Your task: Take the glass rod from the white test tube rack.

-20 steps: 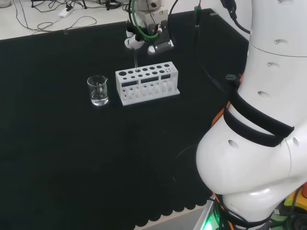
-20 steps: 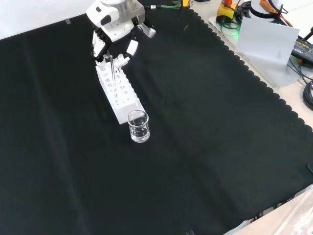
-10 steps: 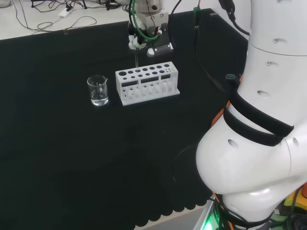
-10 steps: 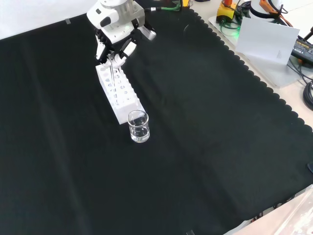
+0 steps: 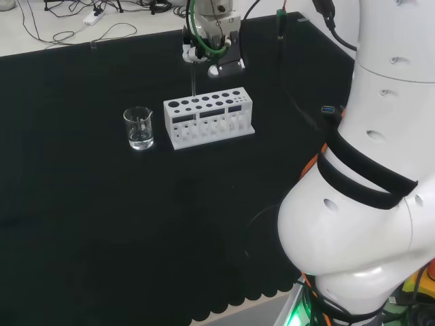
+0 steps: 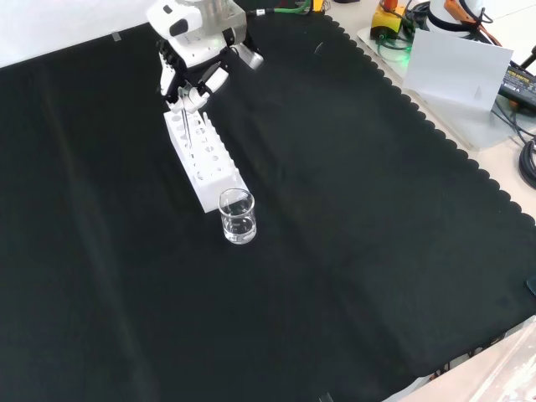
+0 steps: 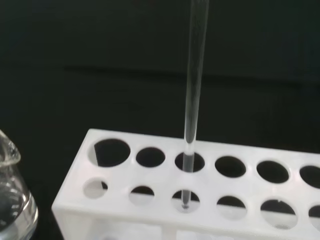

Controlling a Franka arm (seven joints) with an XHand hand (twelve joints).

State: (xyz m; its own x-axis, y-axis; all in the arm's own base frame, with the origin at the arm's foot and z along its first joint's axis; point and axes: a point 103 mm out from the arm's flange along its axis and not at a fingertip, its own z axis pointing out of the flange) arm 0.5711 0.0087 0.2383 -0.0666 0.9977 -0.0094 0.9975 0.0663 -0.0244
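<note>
The hand's fingers (image 6: 186,94) pinch the thin clear glass rod (image 7: 194,80), hanging upright below them into the white plastic test tube rack (image 5: 208,117).

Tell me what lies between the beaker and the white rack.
Nothing: in the head view, bare black cloth separates the beaker from the white rack.
</note>
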